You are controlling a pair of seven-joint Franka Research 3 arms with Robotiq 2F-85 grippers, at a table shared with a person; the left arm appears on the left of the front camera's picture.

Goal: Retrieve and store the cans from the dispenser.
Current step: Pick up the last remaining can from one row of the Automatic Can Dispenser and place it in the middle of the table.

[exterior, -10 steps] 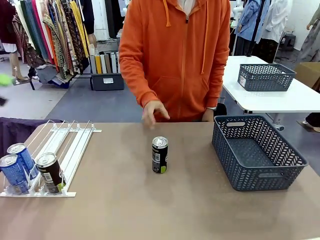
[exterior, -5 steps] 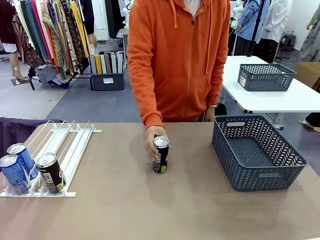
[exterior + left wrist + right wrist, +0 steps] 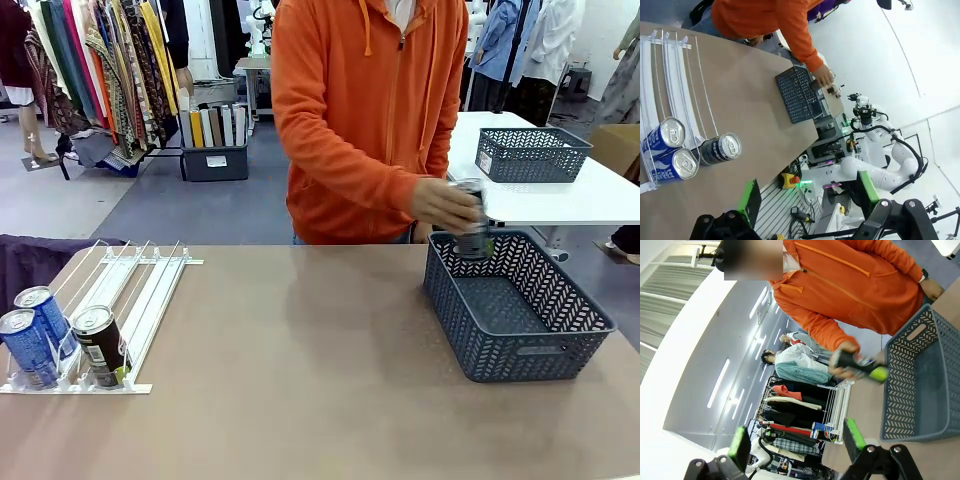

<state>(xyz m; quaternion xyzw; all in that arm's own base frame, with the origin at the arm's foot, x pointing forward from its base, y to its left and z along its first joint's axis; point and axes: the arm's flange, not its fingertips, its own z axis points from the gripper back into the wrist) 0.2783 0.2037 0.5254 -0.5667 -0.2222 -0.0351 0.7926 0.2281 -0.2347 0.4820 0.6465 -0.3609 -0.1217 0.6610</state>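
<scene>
The dispenser (image 3: 140, 290) lies at the table's left with two blue cans (image 3: 40, 315) and one dark can (image 3: 100, 345) at its near end. A person in an orange hoodie holds another dark can (image 3: 472, 232) in a hand (image 3: 440, 203) over the far left rim of the grey basket (image 3: 520, 345). My left gripper (image 3: 807, 192) stands open above the table, looking down on the dispenser (image 3: 670, 85) and its cans (image 3: 720, 148). My right gripper (image 3: 797, 442) is open too, away from the held can (image 3: 860, 367) and the basket (image 3: 905, 385).
A second grey basket (image 3: 530, 152) sits on a white table behind the person at the right. Clothes racks (image 3: 100, 70) stand at the back left. A dark cloth (image 3: 30, 262) hangs at the table's far left edge.
The person's hand closed on the dark can standing in the middle of the table, lifted it, and carried it right to the basket's rim.
</scene>
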